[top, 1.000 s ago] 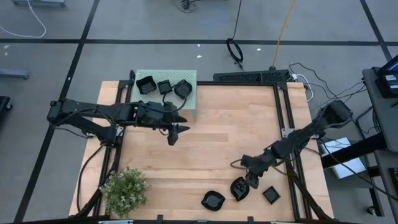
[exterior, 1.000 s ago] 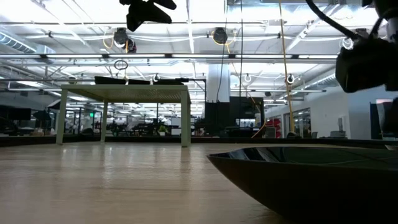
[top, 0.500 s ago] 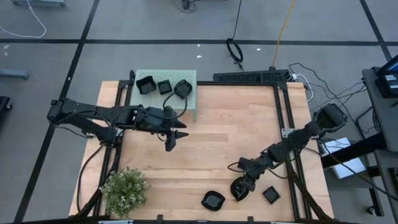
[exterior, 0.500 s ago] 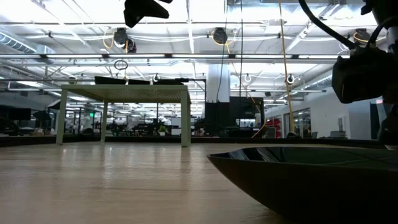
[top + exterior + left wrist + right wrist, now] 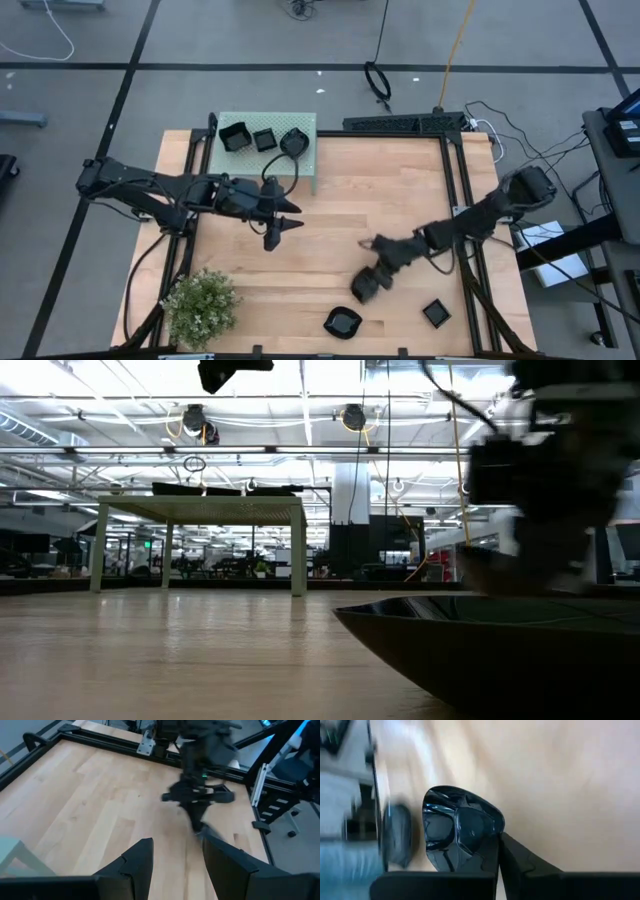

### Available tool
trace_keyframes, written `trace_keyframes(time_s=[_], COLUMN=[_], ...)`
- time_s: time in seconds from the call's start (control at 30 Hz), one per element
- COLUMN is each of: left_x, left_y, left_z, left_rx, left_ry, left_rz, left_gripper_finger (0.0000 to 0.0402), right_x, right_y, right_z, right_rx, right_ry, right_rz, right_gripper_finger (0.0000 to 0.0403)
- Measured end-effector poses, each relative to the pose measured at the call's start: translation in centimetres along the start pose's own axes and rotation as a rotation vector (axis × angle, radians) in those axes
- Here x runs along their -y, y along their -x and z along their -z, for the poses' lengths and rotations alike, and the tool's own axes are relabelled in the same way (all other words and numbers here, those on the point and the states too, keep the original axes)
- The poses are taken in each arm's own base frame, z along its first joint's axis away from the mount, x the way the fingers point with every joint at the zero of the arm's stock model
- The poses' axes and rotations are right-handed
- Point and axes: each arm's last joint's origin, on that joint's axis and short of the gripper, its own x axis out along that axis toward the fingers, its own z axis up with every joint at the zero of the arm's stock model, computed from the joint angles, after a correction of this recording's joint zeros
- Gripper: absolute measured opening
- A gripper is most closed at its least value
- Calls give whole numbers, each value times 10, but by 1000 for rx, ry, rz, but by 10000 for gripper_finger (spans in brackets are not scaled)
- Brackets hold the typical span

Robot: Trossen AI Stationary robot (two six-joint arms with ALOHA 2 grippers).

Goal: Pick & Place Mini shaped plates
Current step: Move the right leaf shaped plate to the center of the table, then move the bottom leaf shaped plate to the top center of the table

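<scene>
Right gripper [image 5: 362,285]: clamped on the rim of one glossy black plate [image 5: 461,834], carried above the table's near-centre; rim pinched between the fingers [image 5: 517,860] in the right wrist view.
Left gripper [image 5: 283,222]: part open, nothing between the fingers [image 5: 136,861], hovering over bare wood just in front of the green stand [image 5: 309,165].
Held plate, shape: rounded, wavy-edged, with a raised inner step; leaf or round, hard to settle.
Handling, judged: light, stiff, probably ceramic or hard plastic; slick glaze, so liable to slide or swing in a thin edge pinch; likely to chip if dropped on wood.
Where to grip, judged: the rim, one finger inside the bowl and one outside, deep enough to reach the wall rather than the lip alone.
Count on the stand: three plates, namely a larger square one [image 5: 234,135], a small square one [image 5: 264,139], a rounded one [image 5: 293,141].
Count on the table: two, namely a rounded plate [image 5: 342,322] at the near edge and a small square plate [image 5: 436,313] to its right.
Count in total seen: six, the held one included.
Other: one potted plant [image 5: 200,305] at the near left corner.
</scene>
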Motion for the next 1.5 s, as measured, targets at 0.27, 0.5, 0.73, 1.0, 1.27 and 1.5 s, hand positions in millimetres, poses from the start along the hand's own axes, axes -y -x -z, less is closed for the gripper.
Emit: trace_keyframes(time_s=[0.27,0.5,0.73,1.0,1.27,1.5], left_x=[2,2,2,2,2,7], left_y=[0,0,0,0,0,1], left_z=[-4,-5,-4,-4,-4,1], left_rx=[53,62,61,61,54,21], left_ry=[12,17,57,61,72,77], left_rz=[-17,-19,-19,-20,-21,-2], left_gripper_finger=[173,173,172,173,173,173], right_x=[23,49,70,83,62,27], right_y=[11,13,7,2,28,62], right_z=[-82,-138,-167,-169,-164,-126], right_rx=[256,325,324,296,191,-10], right_ry=[16,13,-52,-79,32,153], right_rz=[69,196,206,228,135,165], right_gripper_finger=[1,0,1,57,135,135])
